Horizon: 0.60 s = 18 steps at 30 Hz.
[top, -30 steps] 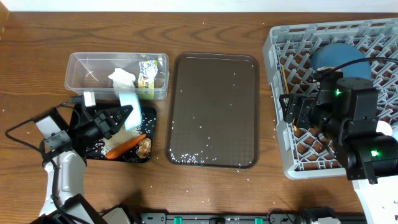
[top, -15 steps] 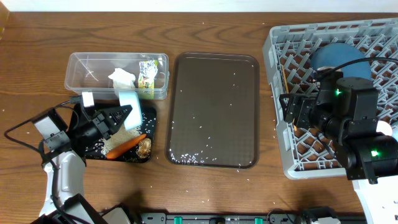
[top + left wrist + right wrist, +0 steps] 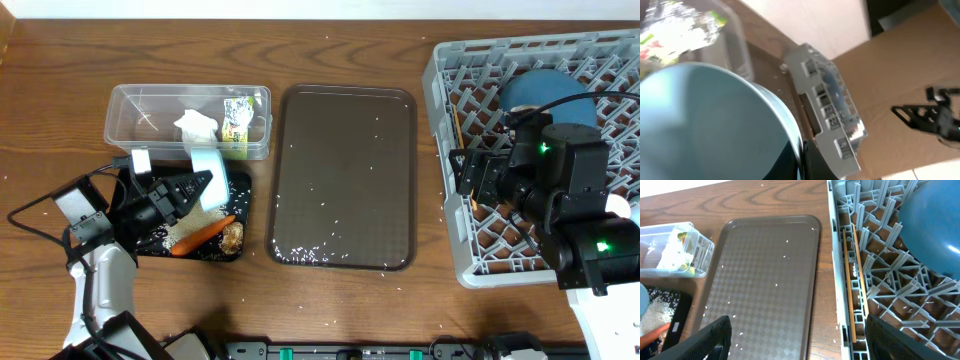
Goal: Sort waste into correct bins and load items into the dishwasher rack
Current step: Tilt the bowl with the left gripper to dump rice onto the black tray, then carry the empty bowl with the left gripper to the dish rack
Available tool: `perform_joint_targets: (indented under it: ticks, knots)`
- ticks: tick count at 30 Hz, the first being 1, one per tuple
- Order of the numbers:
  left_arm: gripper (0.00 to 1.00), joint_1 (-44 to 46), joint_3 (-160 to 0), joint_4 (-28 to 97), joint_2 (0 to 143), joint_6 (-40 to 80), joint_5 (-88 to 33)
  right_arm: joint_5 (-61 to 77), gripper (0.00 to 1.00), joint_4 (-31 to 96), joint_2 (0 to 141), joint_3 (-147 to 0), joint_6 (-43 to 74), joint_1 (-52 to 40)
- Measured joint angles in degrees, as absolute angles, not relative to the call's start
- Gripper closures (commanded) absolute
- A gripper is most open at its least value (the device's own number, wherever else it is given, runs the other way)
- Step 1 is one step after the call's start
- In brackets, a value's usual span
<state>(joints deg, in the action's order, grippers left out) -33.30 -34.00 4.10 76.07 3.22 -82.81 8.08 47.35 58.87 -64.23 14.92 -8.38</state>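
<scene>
Now: blue cup (image 3: 208,160) tipped over black tray (image 3: 246,215), lower left.
Left gripper (image 3: 203,180) pinches rim; dump inside tray. Right gripper (image 3: 797,325) wide, empty.

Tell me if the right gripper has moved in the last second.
No. The right gripper hangs open over the rack's left wall, at the same spot against that wall as before.
</scene>
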Motion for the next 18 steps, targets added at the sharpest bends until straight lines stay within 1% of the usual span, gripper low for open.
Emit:
perform_joint_targets:
  ticks: [10, 14, 18]
  knots:
    - [0.94, -32.12, -34.0, 3.99, 75.94, 4.43, -83.64, 8.08, 0.2, 46.96, 58.87, -64.23, 14.92, -8.38]
    - [0.94, -28.73, -34.0, 4.03, 72.6, 6.94, -82.35, 8.08, 0.2, 46.76, 58.87, -64.23, 14.92, -8.38]
    - [0.94, -22.13, -34.0, 4.01, 63.7, 9.76, -76.75, 8.08, 0.2, 46.76, 58.87, -64.23, 14.92, -8.38]
